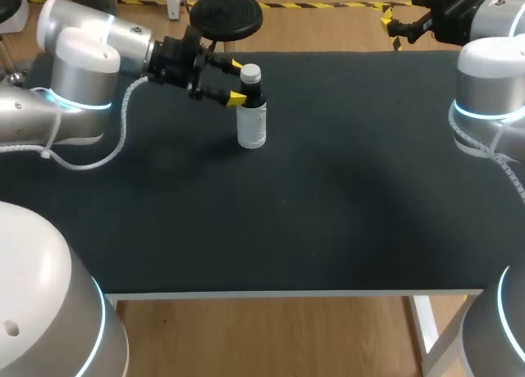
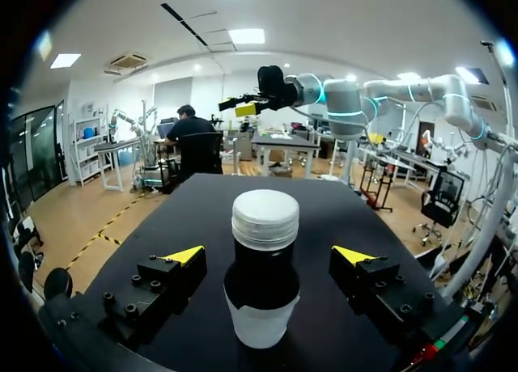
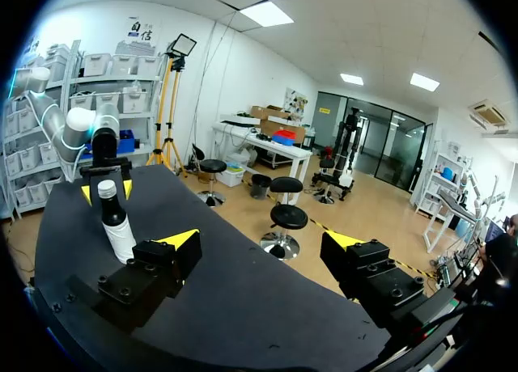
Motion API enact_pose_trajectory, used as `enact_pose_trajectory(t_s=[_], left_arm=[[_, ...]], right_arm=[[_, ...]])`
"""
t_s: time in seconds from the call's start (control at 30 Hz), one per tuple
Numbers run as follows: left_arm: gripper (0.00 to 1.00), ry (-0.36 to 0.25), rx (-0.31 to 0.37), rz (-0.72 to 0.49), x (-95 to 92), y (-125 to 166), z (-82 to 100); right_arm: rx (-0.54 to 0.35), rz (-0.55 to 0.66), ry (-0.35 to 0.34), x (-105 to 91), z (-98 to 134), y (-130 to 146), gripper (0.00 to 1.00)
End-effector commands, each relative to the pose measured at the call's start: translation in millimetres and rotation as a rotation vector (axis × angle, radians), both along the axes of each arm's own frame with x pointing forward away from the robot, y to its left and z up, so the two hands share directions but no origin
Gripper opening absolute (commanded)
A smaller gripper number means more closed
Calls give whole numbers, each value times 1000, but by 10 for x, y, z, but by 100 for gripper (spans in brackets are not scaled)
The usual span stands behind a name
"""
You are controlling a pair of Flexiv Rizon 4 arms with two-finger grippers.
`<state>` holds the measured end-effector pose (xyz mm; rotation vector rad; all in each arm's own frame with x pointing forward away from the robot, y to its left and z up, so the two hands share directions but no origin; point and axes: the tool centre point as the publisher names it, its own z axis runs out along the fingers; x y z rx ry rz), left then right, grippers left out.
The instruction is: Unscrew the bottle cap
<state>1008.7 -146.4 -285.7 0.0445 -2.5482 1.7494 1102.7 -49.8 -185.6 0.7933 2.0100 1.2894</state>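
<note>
From the head view, the bottle [image 1: 252, 119] stands upright on the black table [image 1: 328, 197], in the far middle part of it, with its white cap [image 1: 250, 71] on. Our left gripper [image 1: 236, 82] comes in from the side. Its fingers are spread, one on each side of the top of the bottle. Our right gripper [image 1: 400, 16] hangs over the far right corner, well apart from the bottle, and its fingers are also spread, with nothing between them.

In the left wrist view, the bottle [image 2: 261, 291] is between the two yellow tips, about in the middle. There is a clear gap on both sides, so nothing pinches it. The tips seem level with the dark neck more than with the cap [image 2: 265, 218], but we cannot tell this for sure.

In the right wrist view, the right gripper [image 3: 261, 241] holds nothing. The bottle [image 3: 117, 222] is seen far across the table with the left gripper around its top.

We judge these risks:
- Nothing holds the body of the bottle, so if we close and twist, the whole bottle may turn on the table and the cap may stay tight.
- If the fingers close on the neck, they cannot turn the cap.
- If one finger arrives first, it may push the bottle over.
</note>
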Motion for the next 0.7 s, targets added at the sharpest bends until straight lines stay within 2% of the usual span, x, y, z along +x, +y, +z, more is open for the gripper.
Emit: enact_pose_trajectory(t_s=[0.03,0.23,0.43,0.7], left_arm=[[100,5,-6,-4,27,-66,-35],[100,13,-22,3,22,-103,-60],[100,43,-92,47,3,-147,-81],[100,40,-123,44,-31,-185,-74]], right_arm=[[-1,1,2,9,8,-2,100],[-1,1,2,9,8,-2,100],[-1,1,2,9,8,-2,100],[-1,1,2,9,8,-2,100]])
